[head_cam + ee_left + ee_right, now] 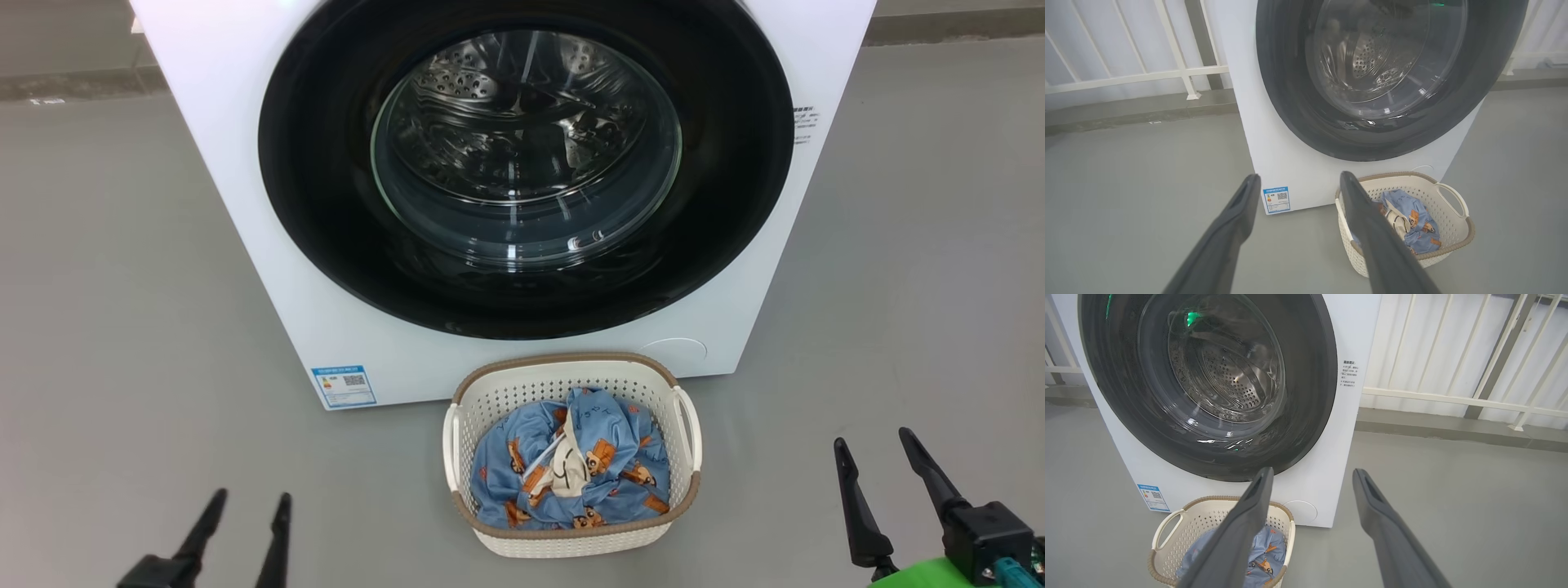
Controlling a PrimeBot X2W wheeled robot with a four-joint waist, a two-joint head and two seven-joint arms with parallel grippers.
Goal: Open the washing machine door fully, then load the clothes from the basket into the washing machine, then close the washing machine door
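Both end effectors are wide open w/ nothing in either. My left end effector (251, 500) is low at my left and my right end effector (872, 443) low at my right. Fingers point up toward the washing machine (237, 180), both well short of it, over bare floor (122, 327).

The washing machine door (526, 155) is shut, black rim flush w/ the white front, steel drum visible thru the glass. The basket (571, 360) sits on the floor just in front of the machine, below the door's lower edge, a bit right of the blue label sticker (344, 386). The clothes (571, 478) are bunched inside it, cream patch and white cord on top.

So step 1 isn't begun, imo: door first. I can't make out a handle, recess or hinge on the rim from any view, so I can't tell which side swings. I need to find the catch edge before committing.

Plan:
- Use one arm only and slip a fingertip behind the rim on the free side.
- Pull along the door's arc, not straight back, or the finger prob. slides off the glossy rim.
- Swing it all the way, since the task says fully, so the opening is free for loading.
- Mind the basket. It's close under the door and the rim likely passes above it, but I'd keep the arm high so nothing knocks it.
- Park the other arm out of the swing.
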